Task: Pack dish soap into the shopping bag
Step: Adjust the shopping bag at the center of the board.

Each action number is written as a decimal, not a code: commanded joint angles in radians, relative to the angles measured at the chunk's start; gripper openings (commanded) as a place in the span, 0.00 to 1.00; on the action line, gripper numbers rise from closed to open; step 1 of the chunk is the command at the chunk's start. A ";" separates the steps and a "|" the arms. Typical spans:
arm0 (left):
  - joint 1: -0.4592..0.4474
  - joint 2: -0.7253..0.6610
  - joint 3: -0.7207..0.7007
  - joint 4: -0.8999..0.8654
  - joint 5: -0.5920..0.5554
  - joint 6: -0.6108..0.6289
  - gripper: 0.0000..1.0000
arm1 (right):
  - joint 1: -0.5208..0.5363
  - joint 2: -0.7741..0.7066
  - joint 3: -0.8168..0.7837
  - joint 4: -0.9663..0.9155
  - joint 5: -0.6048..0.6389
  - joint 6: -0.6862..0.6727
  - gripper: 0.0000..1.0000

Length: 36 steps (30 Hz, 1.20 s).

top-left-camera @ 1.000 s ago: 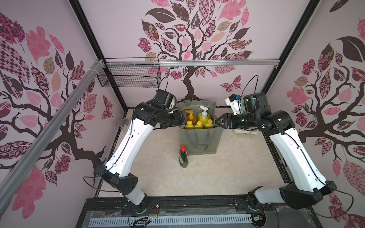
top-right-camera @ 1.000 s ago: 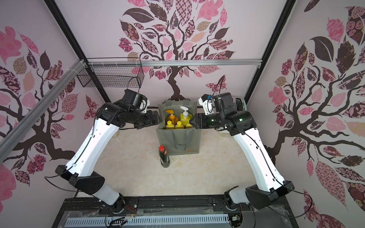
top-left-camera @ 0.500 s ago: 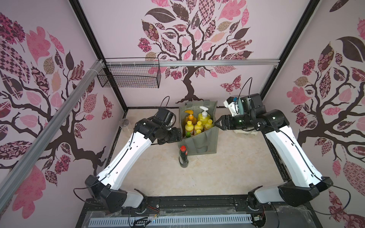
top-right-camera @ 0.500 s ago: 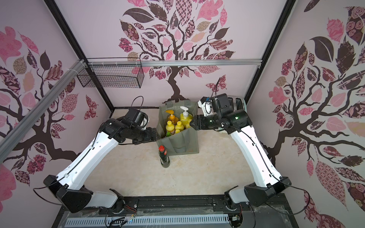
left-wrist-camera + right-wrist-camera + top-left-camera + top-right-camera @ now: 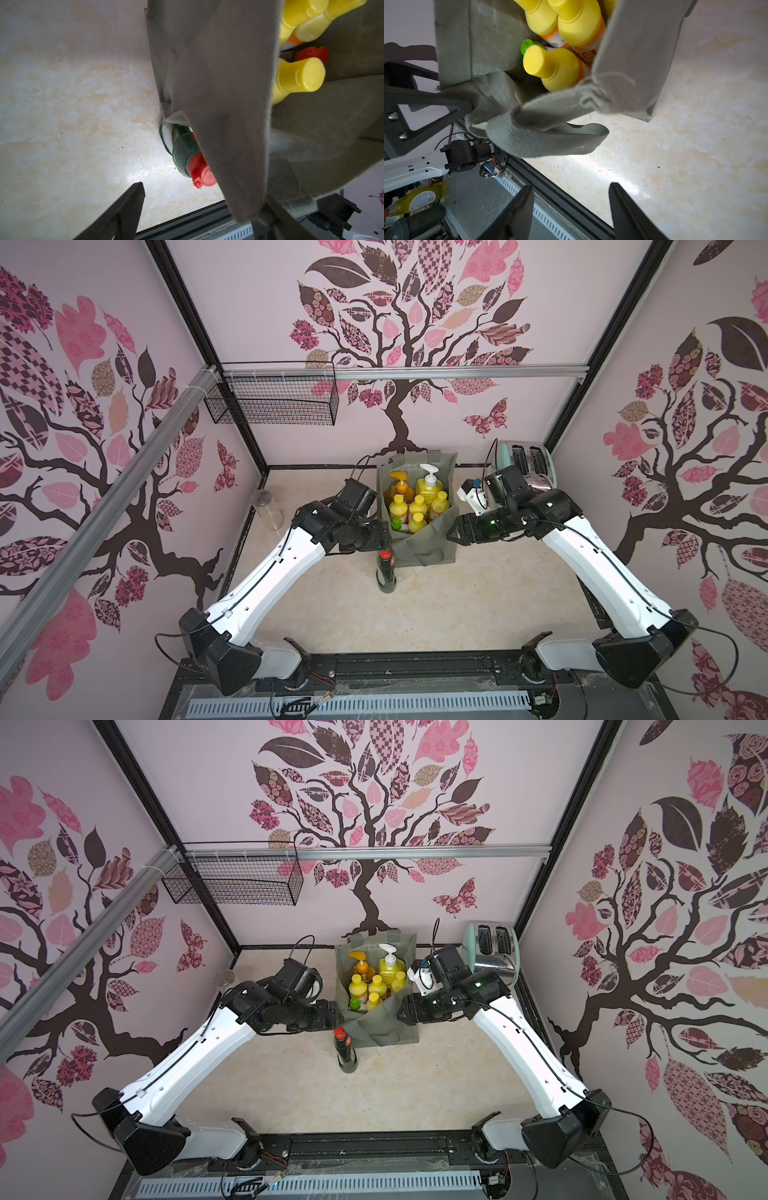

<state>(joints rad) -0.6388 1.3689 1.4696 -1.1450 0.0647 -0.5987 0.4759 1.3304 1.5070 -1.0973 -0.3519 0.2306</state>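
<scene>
The grey-green shopping bag (image 5: 432, 547) (image 5: 386, 1027) stands at the back middle with its front wall sagging. Inside it stand an orange pump bottle (image 5: 400, 485), a yellow pump bottle (image 5: 428, 485), several small yellow-capped bottles (image 5: 417, 508) and a green-capped one (image 5: 397, 523). A red cap (image 5: 311, 54) shows among them. A dark red-capped bottle (image 5: 385, 568) (image 5: 187, 153) stands on the table against the bag's front left corner. My left gripper (image 5: 384, 537) (image 5: 204, 191) is open at that corner, with bag fabric draped over one finger. My right gripper (image 5: 453, 531) (image 5: 571, 185) is open and empty beside the front right corner, near a strap handle (image 5: 550, 135).
A clear glass jar (image 5: 268, 510) stands at the back left by the wall. A toaster (image 5: 530, 462) sits in the back right corner behind my right arm. A black wire basket (image 5: 272, 400) hangs on the back rail. The table's black front rail (image 5: 571, 187) lies below both grippers.
My left arm has dropped from the bag's left rim to its front left corner. My right gripper has moved down along the right side. The bag's front wall now sags.
</scene>
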 commanded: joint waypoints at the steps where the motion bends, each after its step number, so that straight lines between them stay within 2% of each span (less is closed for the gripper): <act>1: -0.005 -0.026 -0.024 -0.070 -0.017 0.021 0.82 | 0.001 -0.026 0.002 -0.014 0.002 -0.020 0.63; 8: -0.004 0.023 0.106 -0.109 -0.023 0.033 0.82 | 0.025 -0.006 0.129 -0.022 -0.084 -0.026 0.62; 17: 0.073 0.008 0.178 -0.104 0.006 -0.013 0.81 | 0.158 -0.105 -0.046 0.105 -0.084 0.038 0.60; 22: 0.115 -0.026 0.293 -0.117 -0.054 0.002 0.81 | 0.252 -0.096 -0.057 0.138 -0.055 0.071 0.60; 25: 0.120 -0.057 0.327 -0.099 -0.097 0.012 0.80 | 0.258 -0.105 -0.074 0.177 -0.052 0.107 0.60; 30: 0.118 -0.163 0.246 -0.018 -0.148 0.051 0.80 | 0.258 -0.148 -0.103 0.250 0.015 0.122 0.61; 36: 0.108 -0.354 -0.048 0.152 -0.201 0.020 0.80 | 0.258 -0.222 -0.246 0.391 0.020 0.106 0.61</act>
<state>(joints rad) -0.5262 1.0508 1.5131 -1.0882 -0.0956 -0.5770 0.7345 1.1347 1.3098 -0.7944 -0.3435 0.3428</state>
